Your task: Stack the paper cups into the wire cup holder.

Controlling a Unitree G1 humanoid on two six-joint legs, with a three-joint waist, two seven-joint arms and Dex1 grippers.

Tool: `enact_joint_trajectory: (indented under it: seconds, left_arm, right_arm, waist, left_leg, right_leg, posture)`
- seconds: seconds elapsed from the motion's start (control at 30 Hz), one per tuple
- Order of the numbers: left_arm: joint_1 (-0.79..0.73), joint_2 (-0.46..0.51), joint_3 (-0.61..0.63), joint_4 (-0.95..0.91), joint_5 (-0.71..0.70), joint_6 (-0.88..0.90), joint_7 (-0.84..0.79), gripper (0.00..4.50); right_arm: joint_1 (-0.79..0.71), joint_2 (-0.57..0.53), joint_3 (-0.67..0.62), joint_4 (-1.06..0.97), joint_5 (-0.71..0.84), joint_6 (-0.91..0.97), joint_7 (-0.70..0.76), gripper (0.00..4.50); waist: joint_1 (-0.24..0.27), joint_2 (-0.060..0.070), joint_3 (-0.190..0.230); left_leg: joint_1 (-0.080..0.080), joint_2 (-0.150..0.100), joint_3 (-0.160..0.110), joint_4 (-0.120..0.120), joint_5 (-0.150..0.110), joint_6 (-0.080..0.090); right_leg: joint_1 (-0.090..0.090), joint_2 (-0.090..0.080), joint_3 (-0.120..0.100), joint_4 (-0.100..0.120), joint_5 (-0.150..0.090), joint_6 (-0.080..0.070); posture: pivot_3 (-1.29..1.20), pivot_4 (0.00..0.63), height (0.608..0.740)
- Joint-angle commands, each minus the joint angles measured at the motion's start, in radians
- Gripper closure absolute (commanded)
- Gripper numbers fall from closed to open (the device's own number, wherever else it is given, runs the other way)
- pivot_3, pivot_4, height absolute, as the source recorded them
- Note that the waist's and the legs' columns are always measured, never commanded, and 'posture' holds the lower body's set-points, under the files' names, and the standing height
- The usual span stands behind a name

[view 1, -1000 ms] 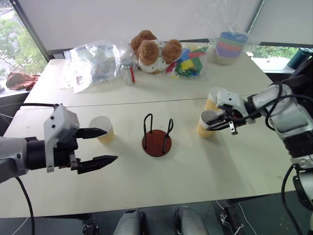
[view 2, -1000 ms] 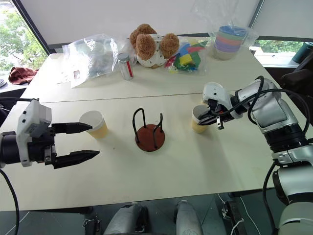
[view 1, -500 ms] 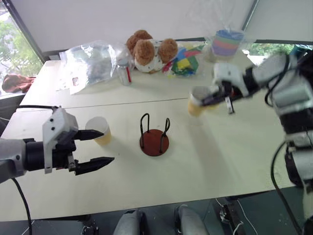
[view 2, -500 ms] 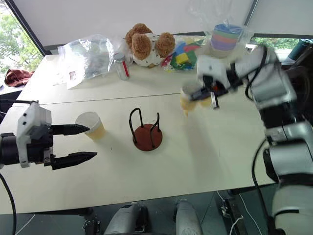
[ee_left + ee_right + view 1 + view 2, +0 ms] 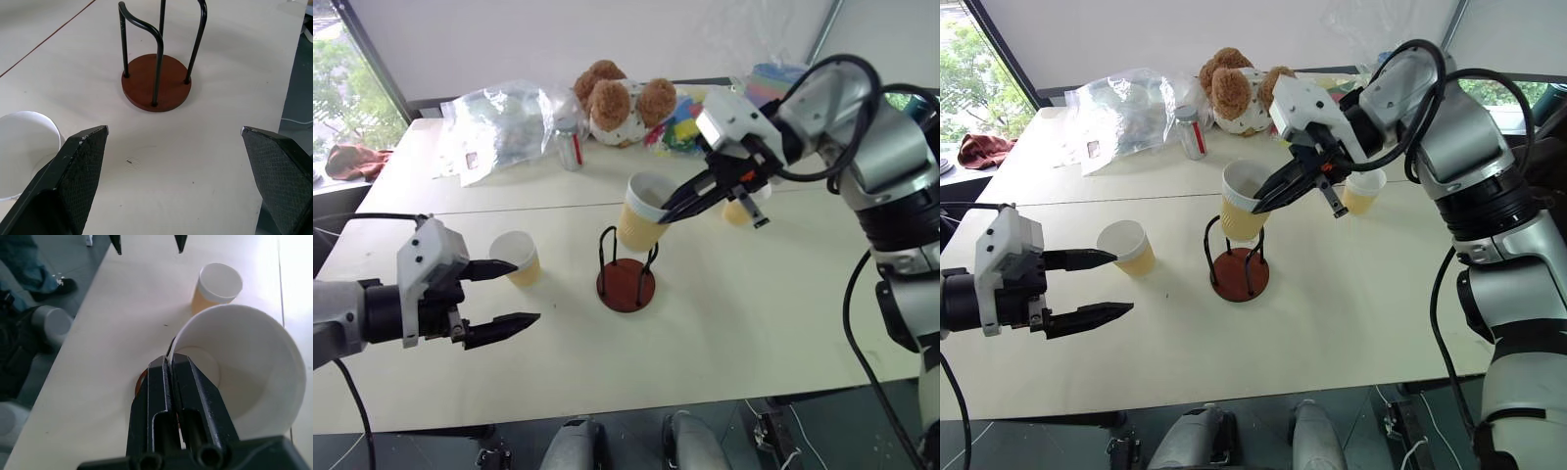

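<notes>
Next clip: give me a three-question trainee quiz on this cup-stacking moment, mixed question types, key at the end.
1. True or false: the wire cup holder already has a cup seated inside it.
2. Which gripper pinches a paper cup by its rim? A) left gripper B) right gripper
3. How many paper cups stand on the table?

Key
1. False: the held cup hangs tilted above the wire loops.
2. B; the left one is open beside a standing cup.
3. Two: that one and another behind the right arm.
</notes>
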Motion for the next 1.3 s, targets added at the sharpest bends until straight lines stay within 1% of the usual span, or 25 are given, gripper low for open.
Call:
enact_joint_trajectory:
  seconds: [0.03, 0.2, 0.37, 0.47, 0.6, 0.7, 0.77, 0.83, 0.93, 1.03, 1.17, 1.3]
  left_arm:
    - [-0.012, -0.005, 0.012, -0.019, -0.004, -0.006, 0.010, 0.00]
    - [-0.027, -0.007, -0.002, -0.013, -0.007, -0.006, 0.017, 0.00]
    - [-0.036, -0.012, -0.011, -0.016, -0.015, -0.006, 0.029, 0.00]
    - [-0.045, -0.015, -0.020, -0.016, -0.018, -0.007, 0.038, 0.00]
    - [-0.055, -0.016, -0.024, -0.013, -0.019, -0.006, 0.042, 0.00]
    - [-0.069, -0.016, -0.032, -0.008, -0.021, -0.006, 0.044, 0.00]
    - [-0.085, -0.016, -0.038, -0.008, -0.028, -0.006, 0.049, 0.00]
    - [-0.115, -0.011, -0.038, -0.008, -0.060, 0.000, 0.051, 0.00]
    - [-0.156, 0.009, -0.035, -0.009, -0.100, 0.011, 0.050, 0.00]
    - [-0.196, 0.024, -0.039, -0.004, -0.110, 0.002, 0.049, 0.00]
    - [-0.230, 0.031, -0.060, 0.039, -0.077, -0.015, 0.016, 0.00]
    - [-0.245, 0.022, -0.095, 0.102, -0.009, -0.052, -0.008, 0.00]
  right_arm:
    - [-0.016, 0.031, 0.014, 0.022, -0.030, -0.066, 0.002, 4.43]
    - [-0.047, 0.079, 0.053, 0.096, -0.076, -0.134, 0.002, 4.43]
    - [-0.062, 0.092, 0.086, 0.123, -0.069, -0.156, 0.002, 4.43]
    - [-0.062, 0.098, 0.094, 0.131, -0.069, -0.157, 0.002, 3.59]
    - [-0.061, 0.095, 0.075, 0.126, -0.057, -0.132, 0.002, 1.54]
    - [-0.063, 0.093, 0.046, 0.132, -0.055, -0.109, 0.002, 1.54]
    - [-0.080, 0.088, 0.006, 0.202, -0.090, -0.106, 0.002, 1.54]
    - [-0.107, 0.077, -0.012, 0.358, -0.188, -0.170, -0.039, 1.54]
    - [-0.136, 0.070, -0.005, 0.596, -0.346, -0.307, -0.142, 1.54]
    - [-0.154, 0.077, -0.002, 0.789, -0.466, -0.389, -0.246, 1.54]
    - [-0.160, 0.098, -0.026, 0.933, -0.543, -0.431, -0.299, 1.54]
    - [-0.126, 0.106, -0.042, 0.985, -0.592, -0.448, -0.331, 1.54]
  waist:
    - [-0.001, 0.000, 0.000]
    - [-0.001, 0.000, 0.000]
    - [0.000, 0.000, 0.000]
    - [0.000, 0.000, 0.000]
    - [-0.001, 0.000, 0.000]
    - [0.000, 0.000, 0.000]
    - [0.000, 0.000, 0.000]
    - [0.002, 0.000, 0.000]
    - [0.003, 0.000, 0.000]
    - [-0.003, 0.000, 0.000]
    - [-0.007, 0.002, 0.001]
    - [-0.018, 0.003, 0.002]
  left_leg:
    - [0.000, 0.000, 0.000, 0.000, 0.000, 0.000]
    - [0.000, 0.000, 0.000, 0.000, 0.001, -0.003]
    - [0.000, 0.000, 0.000, 0.000, 0.002, -0.003]
    - [0.000, 0.000, 0.000, 0.000, 0.002, -0.003]
    - [0.000, 0.000, 0.000, 0.000, 0.002, -0.003]
    - [0.000, 0.000, 0.000, 0.000, 0.002, -0.003]
    - [0.000, 0.000, 0.000, 0.000, 0.002, -0.003]
    - [0.000, 0.000, 0.000, 0.000, 0.002, -0.003]
    - [0.000, -0.001, 0.000, 0.000, 0.002, -0.003]
    - [0.000, -0.001, 0.001, 0.000, 0.002, -0.003]
    - [0.000, 0.000, 0.002, -0.002, 0.003, -0.005]
    - [0.000, 0.001, 0.003, -0.002, 0.003, -0.005]
  right_leg:
    - [0.000, 0.000, 0.000, 0.000, 0.000, 0.000]
    - [0.000, 0.000, 0.000, 0.000, 0.000, 0.000]
    - [0.000, 0.000, 0.000, 0.000, 0.000, 0.000]
    - [0.000, 0.000, 0.000, 0.000, 0.000, 0.000]
    - [0.000, 0.000, 0.000, 0.000, 0.000, 0.000]
    - [0.000, 0.000, 0.000, 0.000, 0.000, 0.000]
    - [0.000, 0.000, 0.000, 0.000, 0.000, 0.000]
    - [0.000, 0.000, -0.001, 0.000, 0.000, 0.000]
    - [0.000, 0.000, -0.001, 0.000, 0.000, 0.000]
    - [0.000, 0.000, 0.000, 0.000, 0.000, 0.000]
    - [-0.002, 0.003, 0.000, 0.000, 0.000, 0.000]
    - [-0.002, 0.005, 0.000, 0.000, 0.000, 0.000]
  posture:
    - [0.00, 0.150, 0.740]
    - [0.00, 0.150, 0.740]
    - [0.00, 0.150, 0.740]
    - [0.00, 0.150, 0.740]
    - [0.00, 0.150, 0.740]
    - [0.00, 0.150, 0.740]
    - [0.00, 0.150, 0.740]
    - [0.00, 0.150, 0.740]
    - [0.00, 0.150, 0.740]
    - [0.00, 0.150, 0.740]
    - [0.00, 0.150, 0.740]
    - [0.00, 0.150, 0.740]
